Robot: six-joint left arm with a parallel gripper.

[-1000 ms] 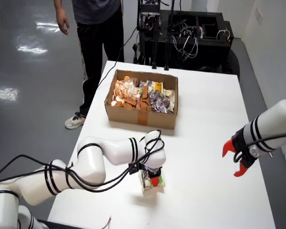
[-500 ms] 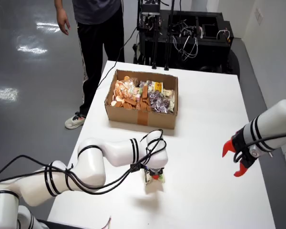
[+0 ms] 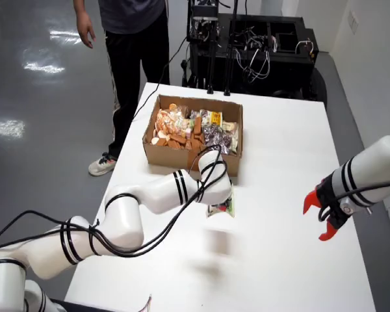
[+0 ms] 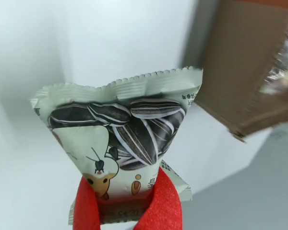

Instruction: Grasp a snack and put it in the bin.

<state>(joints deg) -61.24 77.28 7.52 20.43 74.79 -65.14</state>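
In the overhead view, a white arm with black bands reaches across the white table point(image 3: 279, 162), its gripper point(image 3: 220, 207) carrying a pale green snack packet point(image 3: 221, 208) clear of the tabletop, just in front of the cardboard box point(image 3: 194, 158). The box, already filled with assorted snacks, stands near the table's far left side. A second arm with red fingers point(image 3: 325, 214) hangs at the right edge, well apart. A person in dark trousers point(image 3: 127, 52) stands beyond the table.

In the close view riding on the gripper, two red fingers point(image 4: 158, 206) are closed on the lower part of the packet point(image 4: 120, 139), printed with sunflower seeds and a cartoon animal. The brown box wall point(image 4: 249, 62) appears blurred at upper right.
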